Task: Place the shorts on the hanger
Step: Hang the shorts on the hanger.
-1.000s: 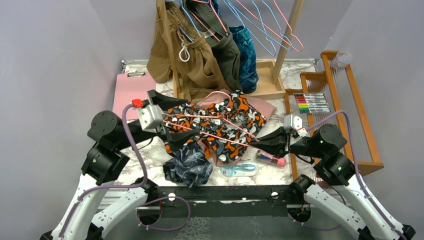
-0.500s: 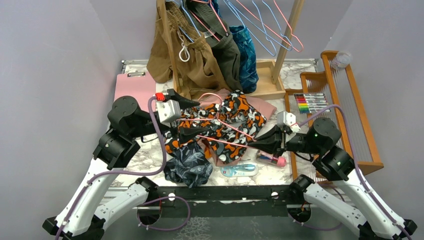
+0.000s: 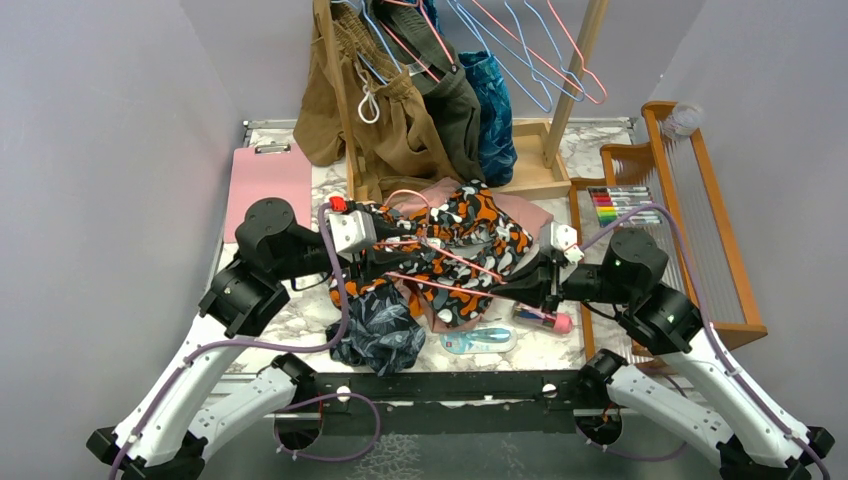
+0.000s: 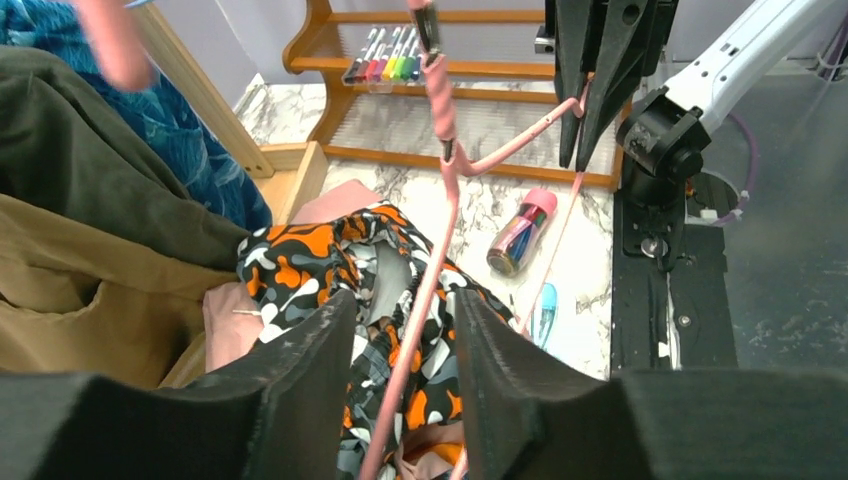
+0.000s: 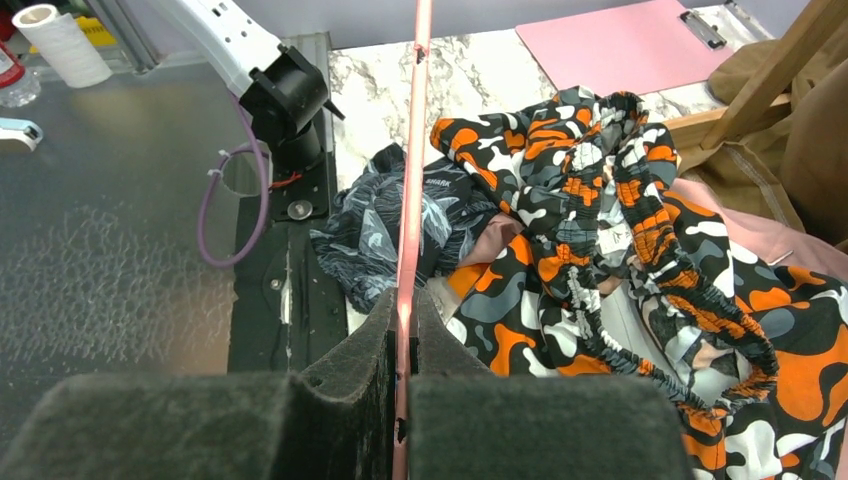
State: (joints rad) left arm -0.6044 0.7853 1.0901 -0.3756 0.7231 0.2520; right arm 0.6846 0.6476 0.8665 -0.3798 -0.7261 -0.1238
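The camouflage-print shorts point(image 3: 470, 225) lie crumpled mid-table, seen also in the left wrist view point(image 4: 300, 255) and the right wrist view point(image 5: 600, 220). Above them the pink hanger point(image 3: 445, 252) is held almost level. My right gripper point(image 3: 522, 283) is shut on one end of its wire point(image 5: 413, 150), pinched between the pads point(image 5: 403, 295). My left gripper point(image 3: 388, 250) is at the hanger's other side. Its jaws point(image 4: 403, 300) straddle the hanger wire point(image 4: 437, 250), with a gap showing on each side. The left fingers hover high over the shorts.
Dusty-pink shorts point(image 3: 528, 212) lie under the camouflage pair, and navy leaf-print shorts point(image 3: 378, 335) sit near the front. A wooden rack point(image 3: 400, 130) with hung clothes and hangers stands behind. There are markers point(image 3: 625, 205), a wooden frame point(image 3: 700, 220), a pink clipboard point(image 3: 268, 180) and a pink-capped bottle point(image 3: 548, 320).
My left arm has swung right, over the shorts, and its jaws have narrowed around the hanger wire. The right gripper, still holding the hanger, has shifted slightly left.
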